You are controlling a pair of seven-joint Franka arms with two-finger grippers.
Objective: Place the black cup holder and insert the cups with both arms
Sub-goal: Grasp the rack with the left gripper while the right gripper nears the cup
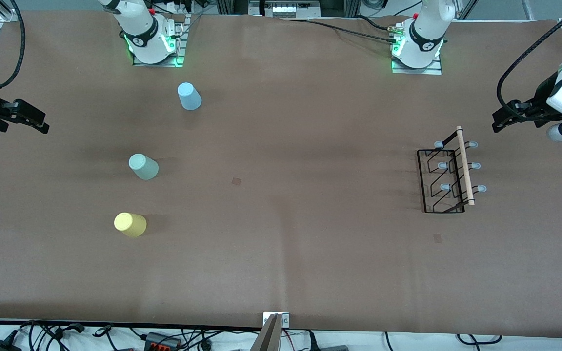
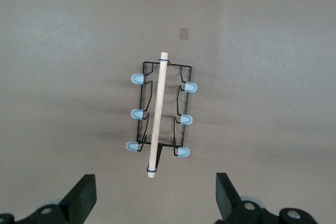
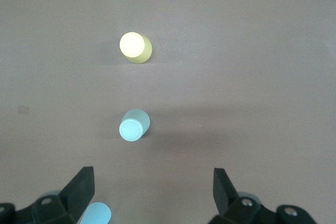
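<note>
The black cup holder (image 1: 465, 165) stands upright on the brown table toward the left arm's end, its wooden rod (image 2: 156, 116) on top and blue-tipped pegs on both sides. Three cups stand upside down toward the right arm's end: light blue (image 1: 189, 96) nearest the bases, mint green (image 1: 143, 166) in the middle, yellow (image 1: 130, 224) nearest the front camera. My left gripper (image 1: 496, 123) hangs open above the table just off the holder's end, jaws (image 2: 156, 195) wide and empty. My right gripper (image 1: 42, 123) hovers open at the table's end, looking at the yellow (image 3: 135, 47), mint (image 3: 133, 125) and light blue (image 3: 95, 214) cups.
Both arm bases (image 1: 154, 44) (image 1: 417, 48) sit at the table's back edge. Two small dark patches (image 1: 236, 181) (image 1: 437, 238) mark the brown cover. A metal bracket (image 1: 273, 326) and cables lie along the front edge.
</note>
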